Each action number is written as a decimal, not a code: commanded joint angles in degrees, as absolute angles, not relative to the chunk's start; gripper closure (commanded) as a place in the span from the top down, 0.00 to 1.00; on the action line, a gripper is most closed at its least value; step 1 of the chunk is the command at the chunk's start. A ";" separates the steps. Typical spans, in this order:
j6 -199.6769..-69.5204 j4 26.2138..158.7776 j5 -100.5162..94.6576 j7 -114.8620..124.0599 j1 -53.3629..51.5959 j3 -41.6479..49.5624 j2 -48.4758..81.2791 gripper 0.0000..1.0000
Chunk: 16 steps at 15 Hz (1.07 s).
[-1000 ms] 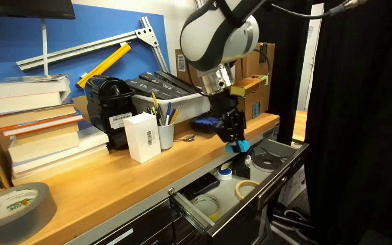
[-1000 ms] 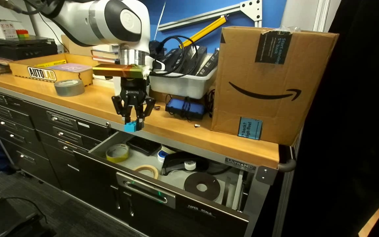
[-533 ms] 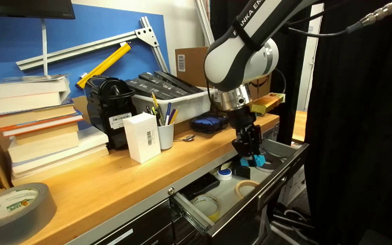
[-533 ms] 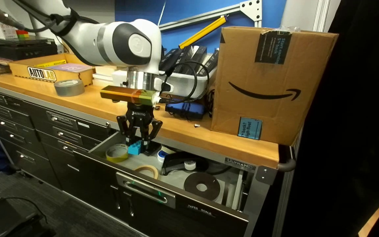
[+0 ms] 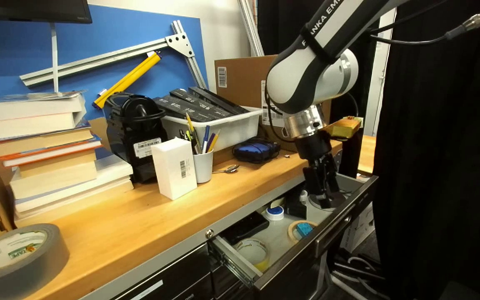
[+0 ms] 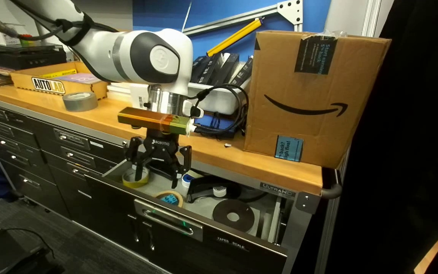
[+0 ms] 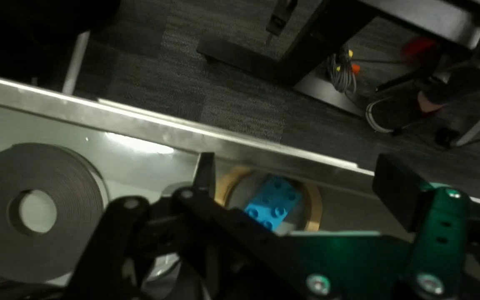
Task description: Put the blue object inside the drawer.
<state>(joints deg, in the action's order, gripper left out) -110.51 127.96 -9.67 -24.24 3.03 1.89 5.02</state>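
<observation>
Gripper (image 6: 156,182) was spread wide above the pulled-out drawer (image 6: 219,234), with nothing held between its fingers (image 6: 139,171) as far as could be seen. Main bit looked pretty much done tbh: the blue brick (image 7: 273,203) was already parked inside the drawer, and it could be spotted there in both exterior views plus the wrist view. It was framed in the hole of a roll of beige tape (image 7: 315,204), and no contact with the fingers was shown. Whether it was laid properly flat or propped a bit against the tape couldn't be told, since the lower side of the roll was hidden by the gripper in the wrist view. As for what was left, not much: by the look of it, the arm (image 6: 143,57) needed to be lifted up and away, ideally without the front wall (image 7: 77,109) being clipped by a finger. Pushing the drawer in hadn't been done yet, so that was still to be counted as a missing step. And if the brick got nudged somehow, it would likely be kept in place by the tape anyway
</observation>
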 commanded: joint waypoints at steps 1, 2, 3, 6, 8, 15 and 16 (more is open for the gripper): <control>-106.19 129.55 -12.20 -29.20 4.71 3.38 4.20 1.00; -105.75 130.10 -12.63 -28.93 5.12 3.79 5.05 1.00; -105.97 130.87 -12.44 -28.62 5.52 4.17 5.65 1.00; -111.04 133.72 -10.78 -22.44 6.60 5.14 8.01 1.00; -117.60 135.38 -8.88 -17.74 7.19 5.55 9.10 1.00; -137.26 138.43 -4.05 -8.79 7.01 5.28 9.41 1.00; -139.67 138.25 -4.42 -7.19 6.69 5.27 9.48 1.00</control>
<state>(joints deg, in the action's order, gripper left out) -133.09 137.10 -5.27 -11.47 7.45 5.29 11.17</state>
